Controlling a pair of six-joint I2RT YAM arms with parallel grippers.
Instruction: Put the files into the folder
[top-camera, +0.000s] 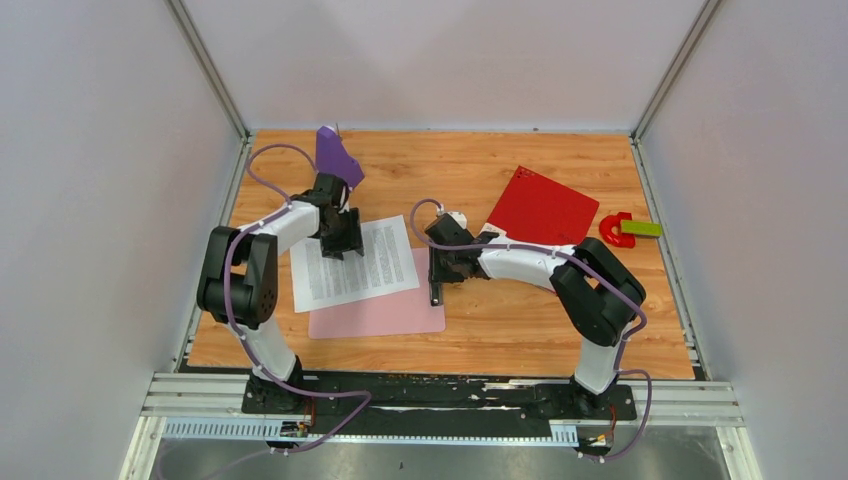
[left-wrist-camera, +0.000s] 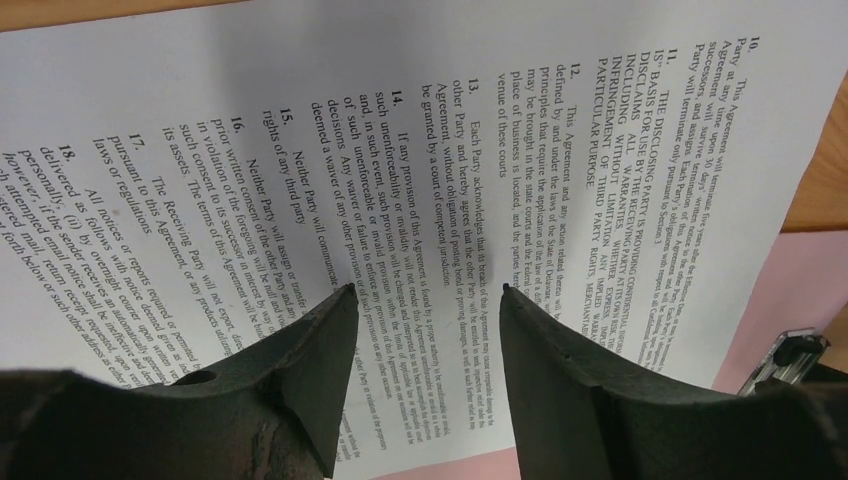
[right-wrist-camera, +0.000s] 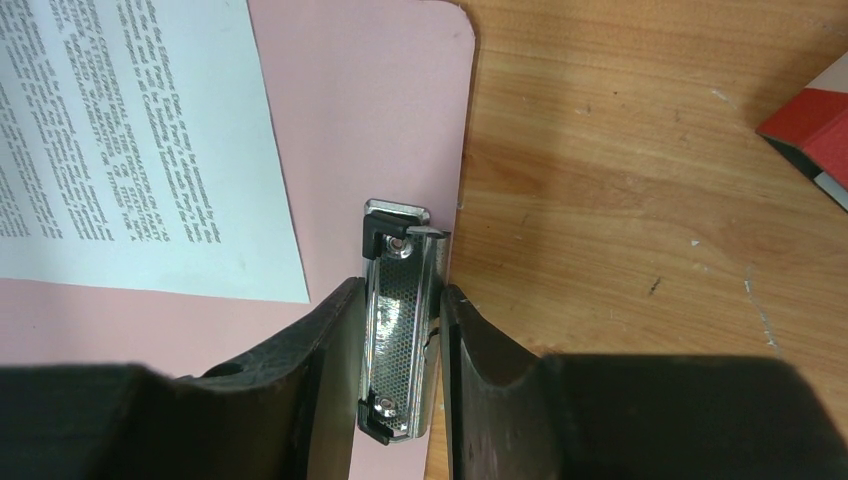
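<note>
While your left pincer (left-wrist-camera: 430, 305) hangs released over the papers (top-camera: 355, 265) — its dark, rough-skinned fingers (left-wrist-camera: 300, 380) apart with nothing between them — your right pincer (right-wrist-camera: 400, 290) is clenched on the metal clip (right-wrist-camera: 398, 345) of the pink clipboard (right-wrist-camera: 380, 120). That clip is a narrow shiny bar with a dotted face and black end caps, set at the board's right edge. The board itself is smooth and matte, with rounded corners.

The papers are thin white rectangles packed with black print. They lie flat, partly on the pink clipboard and partly on the wood-grain bench (top-camera: 520, 310). Their long axis runs left to right across the bench, with the right end swung a little away from the arm bases, and the lines of print run the short way.

The folder (top-camera: 542, 208) is a flat, plain red rectangle, shut, just right of the middle of the bench — well apart from the papers. Its long axis runs more front to back, but its near end slants to the left.
</note>
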